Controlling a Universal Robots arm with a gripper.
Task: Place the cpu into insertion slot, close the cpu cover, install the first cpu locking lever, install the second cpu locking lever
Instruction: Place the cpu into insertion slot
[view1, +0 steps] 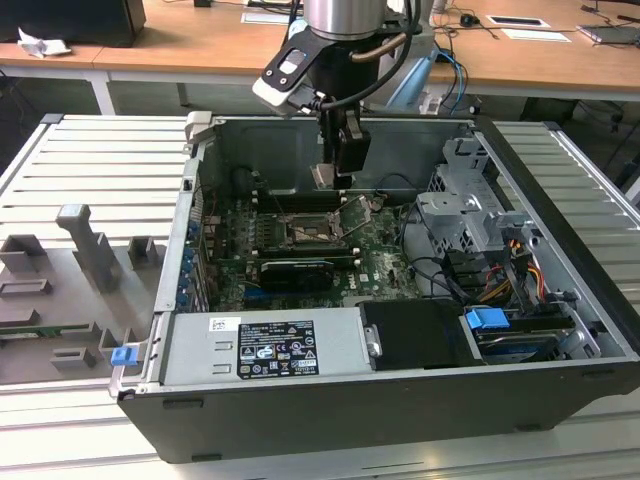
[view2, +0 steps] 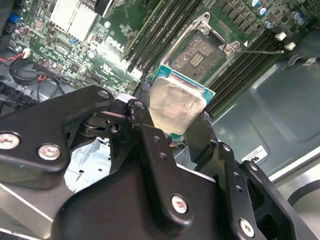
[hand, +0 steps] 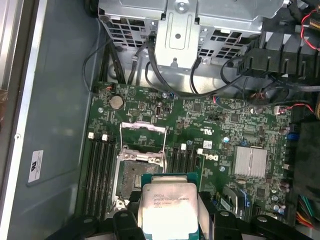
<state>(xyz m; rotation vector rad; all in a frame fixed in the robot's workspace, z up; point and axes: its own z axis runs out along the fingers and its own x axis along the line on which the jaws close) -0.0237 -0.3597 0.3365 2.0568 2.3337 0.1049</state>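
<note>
An open computer case (view1: 270, 150) sits on the slatted bench (view1: 60, 170), its green motherboard (hand: 210, 125) exposed. Above the board the hand (view2: 172, 125) is clamped on the cpu (view2: 176, 102) by two opposite edges (dull metal face showing in both wrist views). The chip hangs clear of the insertion slot (hand: 137, 172), whose cpu cover (hand: 144, 126) stands open.

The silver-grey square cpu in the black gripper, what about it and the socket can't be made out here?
1. Underside of the flat silver-grey square cpu: it faces away in both wrist views, clamped in the black gripper.
2. One side of the dark square insertion slot: hidden behind the cpu in the first wrist view.
3. Fine detail inside the slot: too small in the exterior view.
</note>
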